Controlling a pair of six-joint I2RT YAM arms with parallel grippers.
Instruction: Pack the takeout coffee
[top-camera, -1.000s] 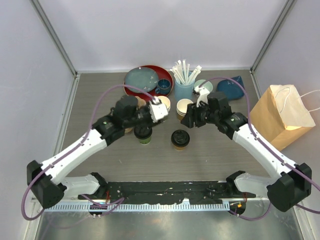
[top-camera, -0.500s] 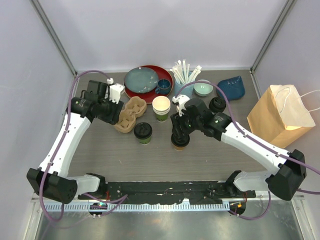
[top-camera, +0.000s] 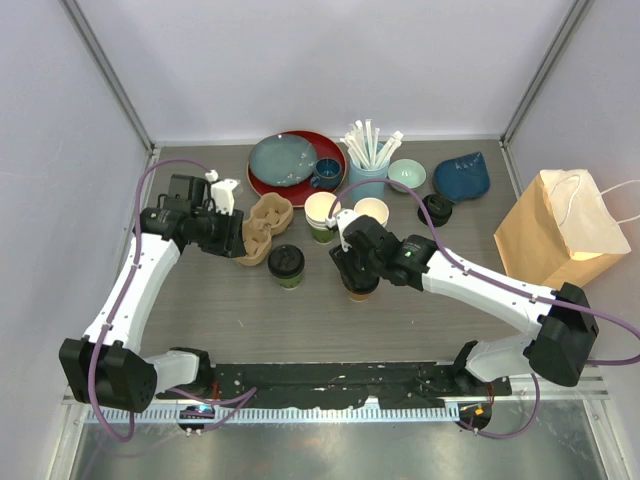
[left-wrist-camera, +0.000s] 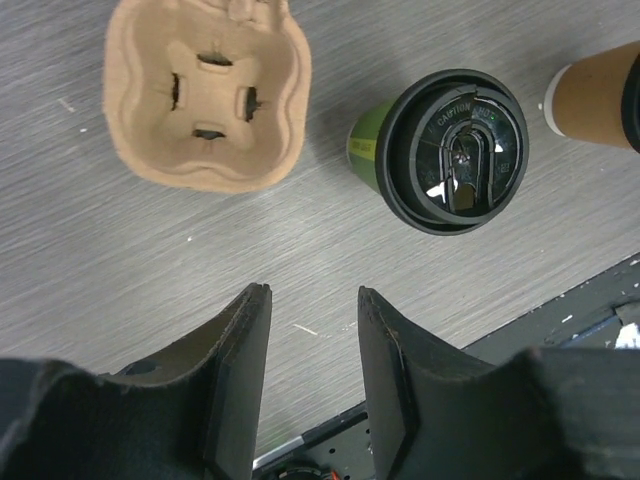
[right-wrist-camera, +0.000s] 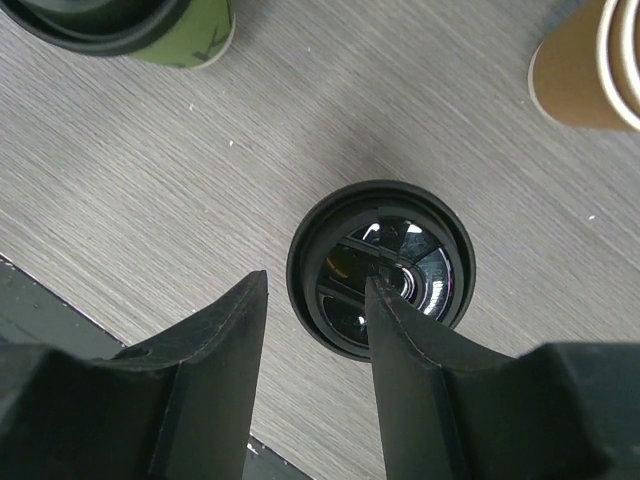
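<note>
Green-sided paper cup with black plastic lid (left-wrist-camera: 440, 150), white marks on the lid. Brown-sided paper cup with glossy black lid (right-wrist-camera: 400, 245). Tan moulded-pulp cup carrier (left-wrist-camera: 205, 95). Grey wood-grain tabletop (left-wrist-camera: 120, 260). Dark red round tray (top-camera: 338, 155), blue-grey plate (top-camera: 282, 160), brown paper bag (top-camera: 560, 235).

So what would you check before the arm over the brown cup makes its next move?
1. Right gripper open: ok.
2. Centred over brown cup's lid: not ok, the lid sits off to one side.
3. Green cup lidded and upright: ok.
4. Left gripper free: ok, open and holding nothing.
5. Cardboard carrier empty: ok.
6. Paper bag open on top: cannot tell.
</note>
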